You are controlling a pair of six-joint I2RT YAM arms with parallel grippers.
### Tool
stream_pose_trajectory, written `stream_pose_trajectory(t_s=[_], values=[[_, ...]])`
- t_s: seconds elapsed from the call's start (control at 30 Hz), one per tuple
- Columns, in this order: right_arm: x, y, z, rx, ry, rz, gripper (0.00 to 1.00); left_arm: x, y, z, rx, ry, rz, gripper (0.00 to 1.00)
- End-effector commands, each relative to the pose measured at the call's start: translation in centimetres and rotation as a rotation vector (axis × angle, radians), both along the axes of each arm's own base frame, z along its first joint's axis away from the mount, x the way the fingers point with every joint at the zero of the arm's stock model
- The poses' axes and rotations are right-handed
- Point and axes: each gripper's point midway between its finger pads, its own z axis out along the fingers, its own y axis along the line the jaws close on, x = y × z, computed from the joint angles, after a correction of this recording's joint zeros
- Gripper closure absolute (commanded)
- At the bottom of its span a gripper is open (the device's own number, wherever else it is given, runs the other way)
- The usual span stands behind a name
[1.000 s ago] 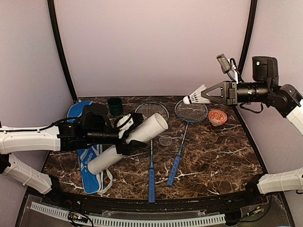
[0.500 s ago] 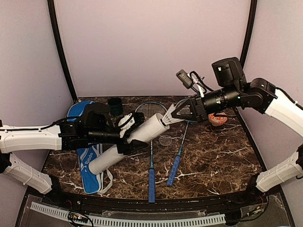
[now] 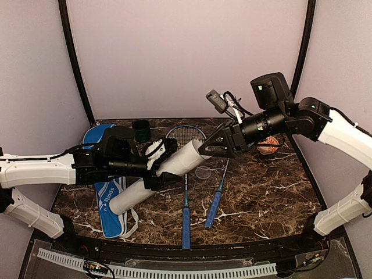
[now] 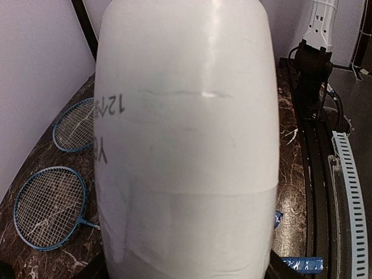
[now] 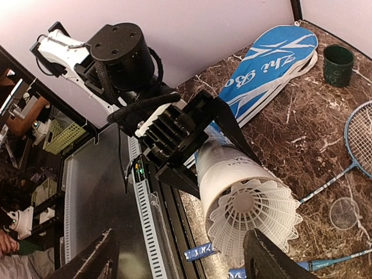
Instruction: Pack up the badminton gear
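Observation:
My left gripper [image 3: 152,165] is shut on the long white tube [image 3: 168,168] and holds it tilted above the table, open end up and to the right. The tube [image 4: 186,133] fills the left wrist view. A white shuttlecock [image 5: 256,218] sits in the tube's mouth, skirt outward. My right gripper [image 3: 202,149] is at that mouth, open, with its fingers [image 5: 264,258] wide on either side of the shuttlecock. Two blue-handled rackets [image 3: 186,221] [image 3: 213,209] lie on the table. The blue racket bag [image 3: 107,197] lies under the left arm.
A small dark cup [image 3: 140,129] stands at the back left beside the bag. An orange bowl [image 3: 268,146] shows partly behind the right arm. A small clear round lid [image 3: 203,172] lies between the rackets. Walls close in the back and both sides.
My right gripper carried the shuttlecock from the far right to the tube's mouth, then opened and let go of it. The left arm and the tube have not moved.

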Motion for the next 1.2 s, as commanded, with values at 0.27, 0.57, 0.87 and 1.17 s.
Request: stream_pose_trajectory(t_s=[0.27, 0.57, 0.87, 1.17], values=[[-1.7, 2.6, -3.7, -0.160, -0.030, 0.086, 0.02, -0.2, -0.7, 2.8, -0.067, -0.026, -0.025, 0.60], [-1.9, 5.3, -6.0, -0.158, 0.021, 0.158, 0.01, -0.2, -1.0, 3.0, -0.069, -0.024, -0.031, 0.60], [-3.7, 4.2, -2.4, -0.017, 0.012, 0.237, 0.01, -0.2, -0.2, 2.1, -0.046, -0.023, -0.003, 0.60], [0.1, -2.2, 3.0, 0.143, -0.078, 0.074, 0.00, -0.2, 0.6, 0.9, -0.006, -0.017, 0.015, 0.60]])
